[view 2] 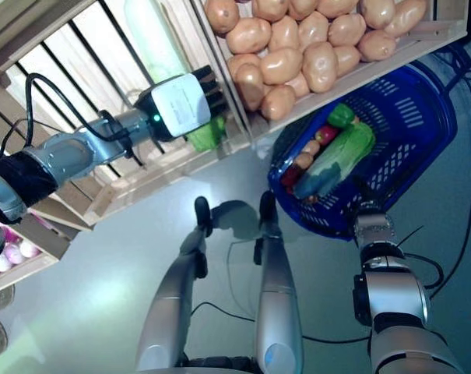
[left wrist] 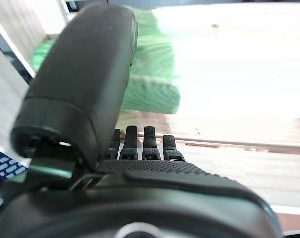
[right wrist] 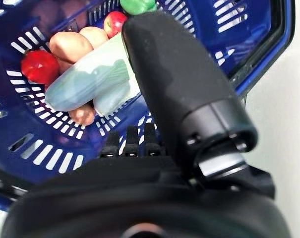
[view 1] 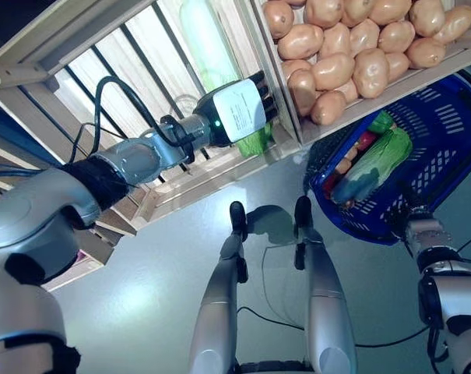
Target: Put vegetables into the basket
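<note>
Left hand (left wrist: 115,163) inside slatted wooden crate (view 1: 103,70): fingers straight, released, tips just short of the green leafy cabbage (left wrist: 150,79); only its wrist view shows that gap. Right hand (right wrist: 154,148) at the blue basket (right wrist: 30,148), open and empty. Basket holds pale-green cabbage (right wrist: 90,79), red tomato (right wrist: 38,67), potatoes. Adjacent crate: potatoes (view 1: 352,47).
</note>
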`<state>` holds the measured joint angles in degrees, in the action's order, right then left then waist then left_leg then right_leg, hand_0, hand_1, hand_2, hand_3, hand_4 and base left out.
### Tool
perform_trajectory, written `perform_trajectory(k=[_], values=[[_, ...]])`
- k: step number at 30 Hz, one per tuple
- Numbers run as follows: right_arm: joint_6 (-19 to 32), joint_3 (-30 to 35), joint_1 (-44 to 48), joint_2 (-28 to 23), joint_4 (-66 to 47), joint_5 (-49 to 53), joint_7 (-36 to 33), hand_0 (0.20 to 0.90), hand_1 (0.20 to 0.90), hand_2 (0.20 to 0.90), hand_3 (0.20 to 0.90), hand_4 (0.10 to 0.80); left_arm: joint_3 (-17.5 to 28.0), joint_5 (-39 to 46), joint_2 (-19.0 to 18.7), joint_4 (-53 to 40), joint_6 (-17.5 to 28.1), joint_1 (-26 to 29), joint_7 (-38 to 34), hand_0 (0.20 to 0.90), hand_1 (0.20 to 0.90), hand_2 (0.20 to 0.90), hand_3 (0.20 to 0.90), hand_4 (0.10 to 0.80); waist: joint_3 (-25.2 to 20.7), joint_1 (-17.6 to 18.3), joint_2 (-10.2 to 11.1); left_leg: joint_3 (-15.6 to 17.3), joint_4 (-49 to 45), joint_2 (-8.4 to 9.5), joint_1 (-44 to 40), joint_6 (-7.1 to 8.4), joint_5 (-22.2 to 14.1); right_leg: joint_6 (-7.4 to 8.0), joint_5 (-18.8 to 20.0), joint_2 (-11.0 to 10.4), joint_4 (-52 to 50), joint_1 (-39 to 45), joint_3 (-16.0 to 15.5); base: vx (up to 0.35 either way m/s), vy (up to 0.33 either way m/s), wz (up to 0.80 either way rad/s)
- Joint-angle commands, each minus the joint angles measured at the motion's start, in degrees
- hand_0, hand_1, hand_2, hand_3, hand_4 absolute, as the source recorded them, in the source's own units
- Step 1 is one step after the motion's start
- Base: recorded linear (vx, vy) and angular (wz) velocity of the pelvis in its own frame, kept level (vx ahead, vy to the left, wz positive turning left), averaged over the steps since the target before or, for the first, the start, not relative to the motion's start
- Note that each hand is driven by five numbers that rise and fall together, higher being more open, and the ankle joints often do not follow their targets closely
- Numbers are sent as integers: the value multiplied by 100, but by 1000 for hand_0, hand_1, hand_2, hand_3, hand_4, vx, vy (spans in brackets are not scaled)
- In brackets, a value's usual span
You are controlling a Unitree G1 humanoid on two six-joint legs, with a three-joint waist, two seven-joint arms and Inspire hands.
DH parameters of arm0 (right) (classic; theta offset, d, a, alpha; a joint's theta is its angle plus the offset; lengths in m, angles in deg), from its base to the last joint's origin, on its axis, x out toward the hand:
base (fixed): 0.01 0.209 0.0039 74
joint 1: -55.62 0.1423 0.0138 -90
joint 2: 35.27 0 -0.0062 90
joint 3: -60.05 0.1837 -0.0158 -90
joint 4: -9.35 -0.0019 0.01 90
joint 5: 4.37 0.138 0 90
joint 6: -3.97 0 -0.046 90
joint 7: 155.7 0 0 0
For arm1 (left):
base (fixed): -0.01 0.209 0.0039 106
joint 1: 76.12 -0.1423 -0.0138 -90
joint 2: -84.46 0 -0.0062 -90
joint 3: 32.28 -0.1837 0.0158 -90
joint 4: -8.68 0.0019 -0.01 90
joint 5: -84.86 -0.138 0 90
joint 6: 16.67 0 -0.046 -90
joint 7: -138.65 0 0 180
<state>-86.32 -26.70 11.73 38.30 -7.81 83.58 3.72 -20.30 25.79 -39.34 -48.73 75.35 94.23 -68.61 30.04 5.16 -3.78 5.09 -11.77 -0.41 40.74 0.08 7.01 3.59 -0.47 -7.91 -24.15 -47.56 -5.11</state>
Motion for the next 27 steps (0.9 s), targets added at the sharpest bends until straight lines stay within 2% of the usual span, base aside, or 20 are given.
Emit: perform_trajectory(k=[1, 5, 16, 17, 18, 19, 24, 27], values=[[217, -218, -339, -210, -39, -216, -36, 900, 900, 900, 900, 800, 1047, -223, 54, 219, -353, 174, -947, 900, 900, 900, 900, 800, -24, -31, 117, 136, -715, -115, 262, 357, -492, 31, 433, 275, 706, 476, -240, 0, 0, 0], [200, -281, -288, -205, -156, -245, -111, 900, 900, 900, 900, 800, 1242, -160, 179, 614, -486, 1, -1339, 900, 900, 900, 900, 800, -24, -16, 130, 143, -756, -121, 363, 353, -459, 4, 432, 283, 646, 370, -228, 0, 0, 0], [273, -513, -281, -173, -513, -236, -307, 900, 900, 900, 900, 800, 1543, 136, 652, 1762, -470, -421, -2103, 900, 900, 900, 900, 800, -24, 70, 224, 149, -888, -177, 532, 386, -510, -23, 340, 362, 501, 195, -152, 11, 16, -1], [313, -528, -336, -152, -609, -234, -358, 900, 900, 900, 900, 800, 1650, 500, 734, 2012, -651, -503, -2231, 385, 385, 385, 385, 456, -24, 94, 265, 133, -936, -178, 588, 384, -520, -38, 327, 386, 456, 143, -130, 16, 19, -4], [326, -521, -346, -148, -614, -238, -363, 900, 900, 900, 900, 800, 1700, 511, 756, 2092, -630, -515, -2268, 385, 385, 385, 385, 456, -24, 97, 278, 136, -942, -184, 595, 382, -522, -41, 323, 390, 449, 137, -133, 20, 19, -4], [342, -522, -355, -148, -626, -230, -370, 900, 900, 900, 900, 800, 1772, 533, 797, 2244, -626, -527, -2301, 300, 300, 300, 300, 400, -24, 104, 301, 139, -950, -188, 608, 383, -523, -44, 326, 402, 441, 121, -131, 5, 1, -6], [420, -542, -453, -83, -821, -217, -498, 900, 900, 900, 900, 800, 1886, 568, 929, 2516, -609, -613, -2540, 300, 300, 300, 300, 400, -24, 130, 357, 101, -1015, -171, 664, 391, -550, -65, 316, 438, 382, 69, -103, -1, 4, -2], [437, -565, -497, -18, -926, -204, -521, 900, 900, 900, 900, 800, 1964, 570, 985, 2547, -796, -645, -2526, 300, 300, 300, 300, 400, -24, 135, 385, 98, -961, -159, 567, 370, -549, -74, 301, 470, 407, 151, -94, -8, 7, -1]])
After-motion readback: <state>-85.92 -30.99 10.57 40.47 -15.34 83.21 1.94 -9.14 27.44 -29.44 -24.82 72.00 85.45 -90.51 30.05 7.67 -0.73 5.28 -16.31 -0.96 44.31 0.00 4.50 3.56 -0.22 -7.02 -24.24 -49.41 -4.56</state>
